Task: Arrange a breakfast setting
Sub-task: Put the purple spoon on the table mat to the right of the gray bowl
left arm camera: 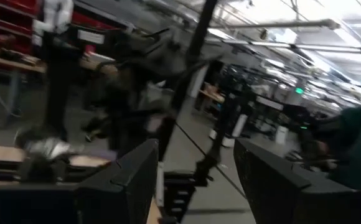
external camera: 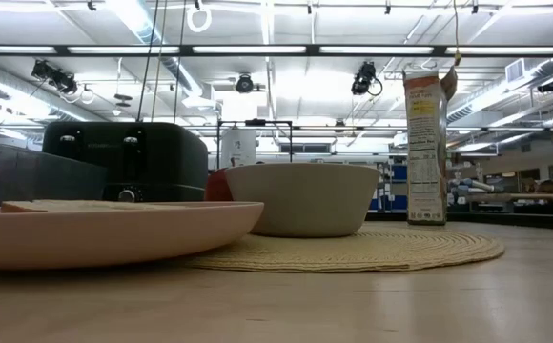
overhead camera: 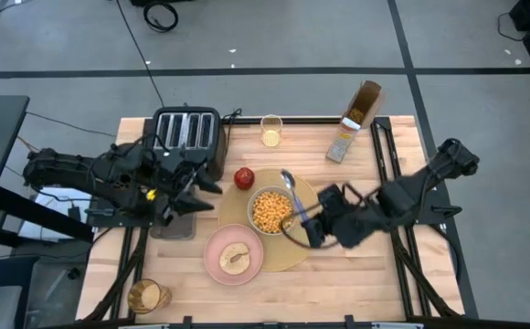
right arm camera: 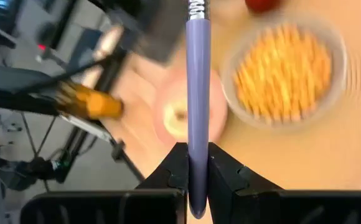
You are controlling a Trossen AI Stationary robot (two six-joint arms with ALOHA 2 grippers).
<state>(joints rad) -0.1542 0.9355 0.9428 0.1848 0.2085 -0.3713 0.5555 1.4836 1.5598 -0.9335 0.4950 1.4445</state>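
The spoon (right arm camera: 197, 93) is sitting pinched by its lilac handle between the right gripper's (overhead camera: 309, 228) jaws, which are closing narrowly on it; in the right wrist view the handle is running straight out from the jaws, so its long axis is lining up with the gripper's own reach. In the high view the spoon (overhead camera: 290, 187) is slanting from the gripper up toward the apple (overhead camera: 244, 177), its metal end lying over the far right side of the bowl (overhead camera: 270, 211) — whether it is touching the rim or hanging above it I cannot tell. The bowl, full of yellow cereal, is resting on the mat (overhead camera: 303, 247), with the pink plate (overhead camera: 234, 253) just beside it on the near left, its edge overlapping the mat, and the apple just beyond it. So the coming move, as I judge it, is turning on swinging that long axis off the bowl and laying it flat on the bare mat to the bowl's right — the side the right arm is already on. The left gripper (overhead camera: 188, 189) is waiting by the toaster (overhead camera: 186, 131), jaws parted and empty. A glass (overhead camera: 147, 295) is standing at the desk's (overhead camera: 356, 283) near left corner, another (overhead camera: 270, 131) at the far edge.
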